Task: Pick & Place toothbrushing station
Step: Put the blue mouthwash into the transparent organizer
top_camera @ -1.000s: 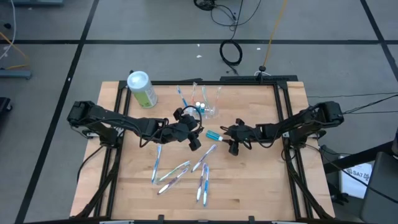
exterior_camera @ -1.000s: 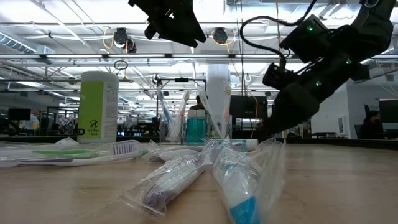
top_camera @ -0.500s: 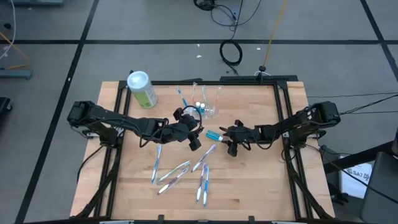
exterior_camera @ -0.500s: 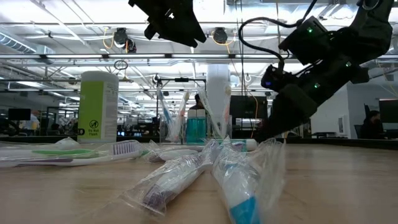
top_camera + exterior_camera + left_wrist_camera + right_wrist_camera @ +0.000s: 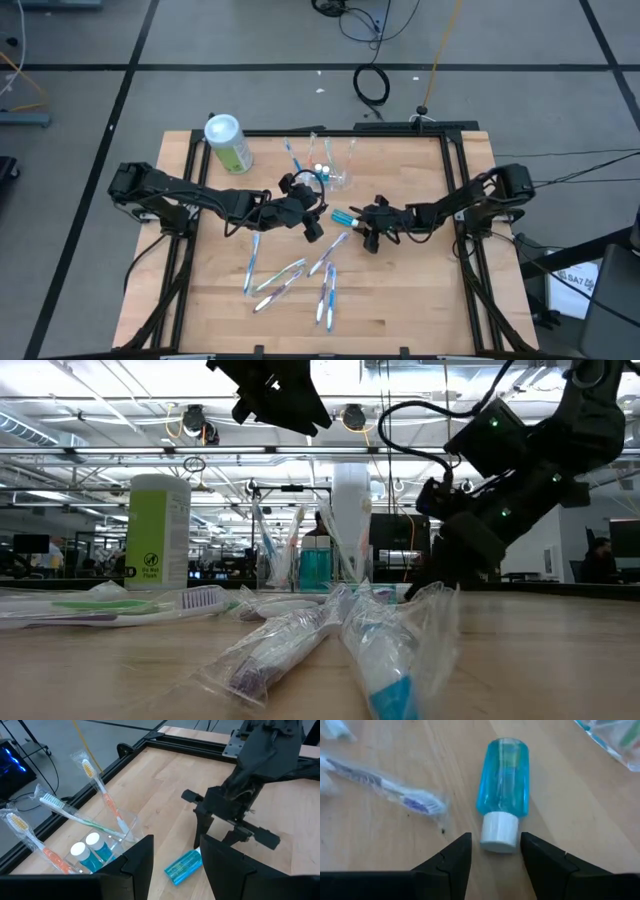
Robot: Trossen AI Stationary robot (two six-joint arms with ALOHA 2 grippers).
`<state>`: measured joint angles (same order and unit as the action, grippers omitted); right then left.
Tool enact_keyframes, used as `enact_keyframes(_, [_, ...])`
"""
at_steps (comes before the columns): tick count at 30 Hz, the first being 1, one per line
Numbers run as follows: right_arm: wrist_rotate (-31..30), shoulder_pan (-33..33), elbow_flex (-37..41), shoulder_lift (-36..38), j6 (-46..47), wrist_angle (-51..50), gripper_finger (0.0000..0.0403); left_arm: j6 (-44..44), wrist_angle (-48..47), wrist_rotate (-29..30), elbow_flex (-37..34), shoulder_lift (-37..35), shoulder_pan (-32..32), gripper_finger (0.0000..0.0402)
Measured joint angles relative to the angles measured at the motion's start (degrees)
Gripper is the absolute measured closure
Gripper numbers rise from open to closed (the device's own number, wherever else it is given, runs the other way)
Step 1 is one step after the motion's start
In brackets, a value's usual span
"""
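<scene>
The toothbrushing station (image 5: 330,172), a clear plastic holder (image 5: 107,837) with wrapped toothbrushes and two small blue bottles in it, stands at the table's far middle. A loose blue bottle (image 5: 502,775) with a white cap (image 5: 498,832) lies flat on the table (image 5: 420,300). My right gripper (image 5: 495,865) is low over the table, open, with a finger on either side of the cap and touching nothing. My left gripper (image 5: 177,870) hangs open well above the table (image 5: 312,224), between the holder and the loose bottle (image 5: 343,216).
A green-and-white canister (image 5: 228,143) stands at the far left. Several wrapped toothbrushes (image 5: 290,275) lie on the near middle of the table, one (image 5: 385,787) close beside the blue bottle. Bare wood lies at the near right (image 5: 420,300).
My right gripper has sunk toward the table and crept a little toward the table's left, closer to the loose blue bottle's cap. Its fingers stay as far apart as before. The bottle has not moved.
</scene>
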<state>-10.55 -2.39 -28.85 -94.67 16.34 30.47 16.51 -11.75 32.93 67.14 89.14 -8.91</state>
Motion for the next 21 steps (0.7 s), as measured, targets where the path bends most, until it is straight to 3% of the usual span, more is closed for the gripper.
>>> enact_keyframes(8, [-0.1,0.0,-0.1,-1.9,0.3,2.7,0.0243,0.0,0.0,0.0,0.0,0.0,0.0,0.0233])
enact_keyframes(17, [0.2,0.0,-0.1,-0.4,-0.5,0.5,0.0316,0.0,0.0,0.0,0.0,0.0,0.0,0.0233])
enact_keyframes(21, [1.3,0.1,-0.1,-0.4,-0.5,0.9,0.0318,0.0,0.0,0.0,0.0,0.0,0.0,0.0233])
